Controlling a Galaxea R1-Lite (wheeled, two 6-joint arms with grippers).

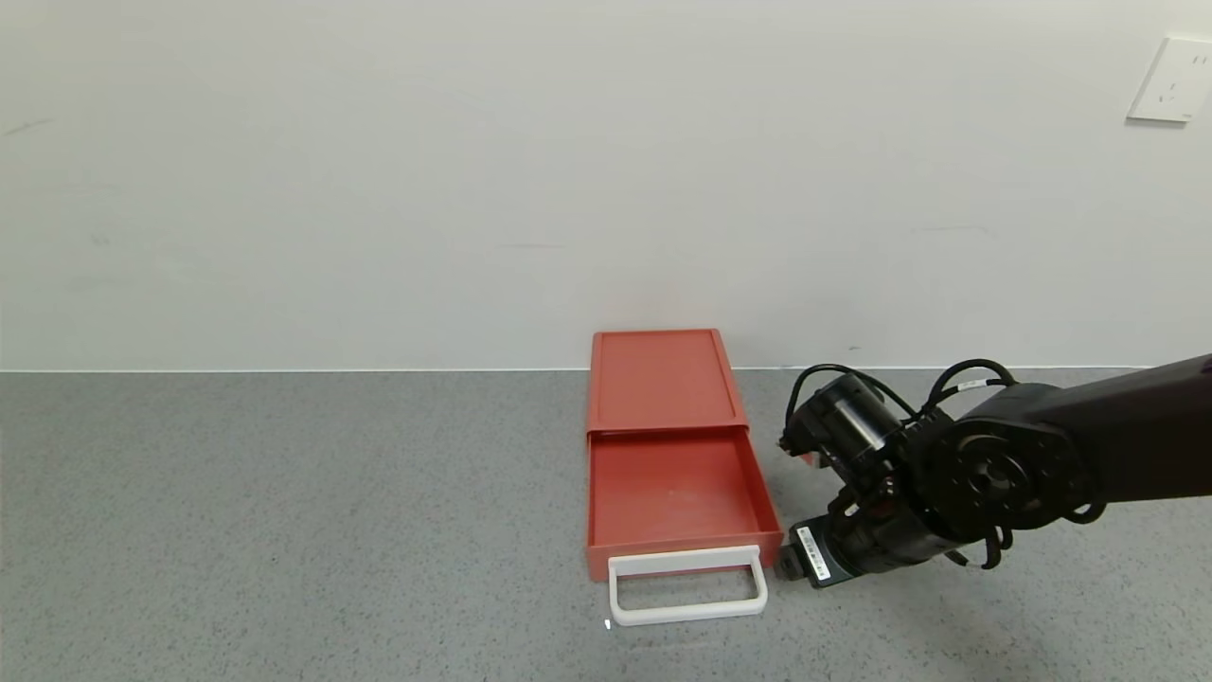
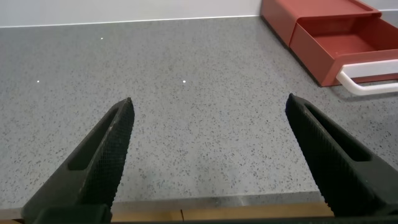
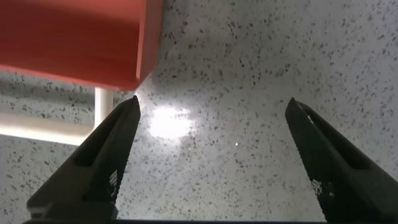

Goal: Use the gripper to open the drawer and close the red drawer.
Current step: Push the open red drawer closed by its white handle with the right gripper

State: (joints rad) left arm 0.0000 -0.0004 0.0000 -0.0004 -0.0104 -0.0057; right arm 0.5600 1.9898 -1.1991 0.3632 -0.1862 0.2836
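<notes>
The orange-red drawer box lies on the grey table against the wall. Its red tray is pulled out toward me, and the white loop handle lies flat at its front. My right gripper hangs just right of the tray's front right corner, close above the table, open and empty. In the right wrist view the gripper frames bare table, with the tray corner and a handle piece beside one finger. My left gripper is open and empty, far from the drawer, out of the head view.
The speckled grey table ends at a white wall. A white wall socket is at the upper right. The table's front wooden edge shows under the left gripper.
</notes>
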